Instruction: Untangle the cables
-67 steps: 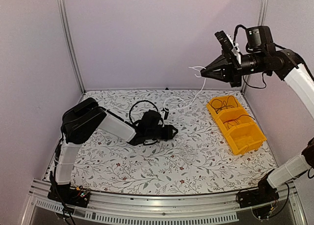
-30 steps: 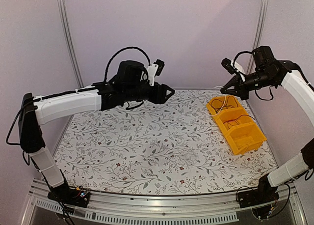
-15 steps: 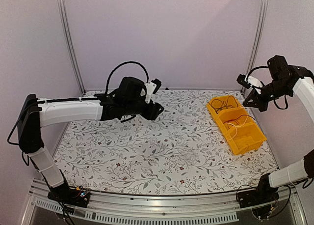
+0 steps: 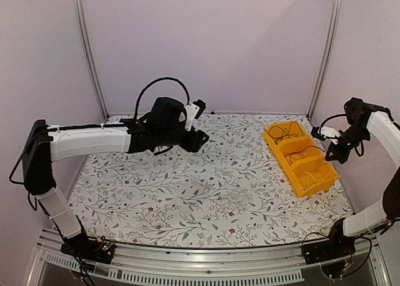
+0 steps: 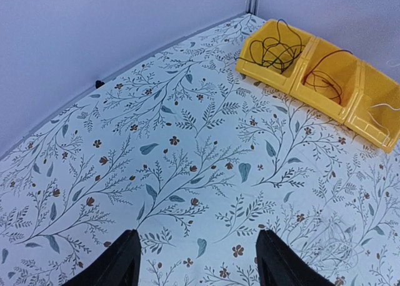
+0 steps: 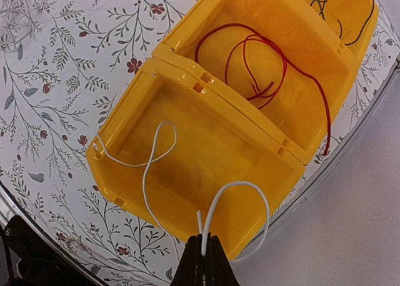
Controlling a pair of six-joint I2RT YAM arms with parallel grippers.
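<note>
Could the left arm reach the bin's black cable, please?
Probably yes: the left gripper is open, nothing stands between it and the black cable, and the right gripper is at the other end of the bin.

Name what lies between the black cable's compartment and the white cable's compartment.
The yellow bin's middle compartment, which holds the coiled red cable. The right wrist view shows it most clearly.

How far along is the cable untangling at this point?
Done: black cable and red cable lie in separate yellow bin compartments. In hand: right gripper pinches the white cable, partly draped over the third compartment's rim. Remaining: release it inside. The left gripper is open, empty.
</note>
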